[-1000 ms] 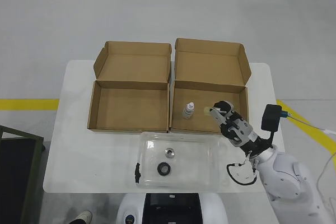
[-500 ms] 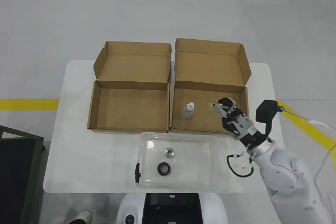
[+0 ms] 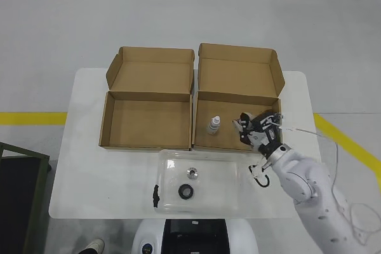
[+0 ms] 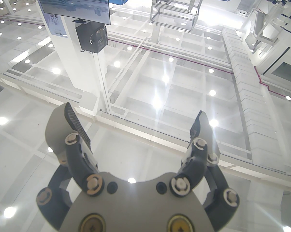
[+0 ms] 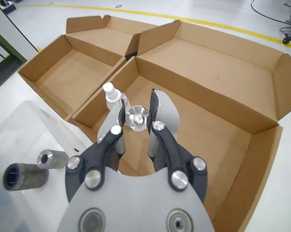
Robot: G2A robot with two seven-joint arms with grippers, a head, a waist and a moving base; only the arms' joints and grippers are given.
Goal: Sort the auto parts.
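Silver part [image 5: 137, 121] pinched by the right gripper [image 5: 137, 100], its fingers [image 5: 165, 110] half hiding a bottle [image 5: 110, 90]; left gripper [image 4: 134, 109] spread

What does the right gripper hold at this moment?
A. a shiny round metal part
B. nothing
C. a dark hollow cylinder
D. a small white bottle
A: in the right wrist view the right gripper is shut on a shiny round metal part above a cardboard box, while the white bottle stands free in that box.
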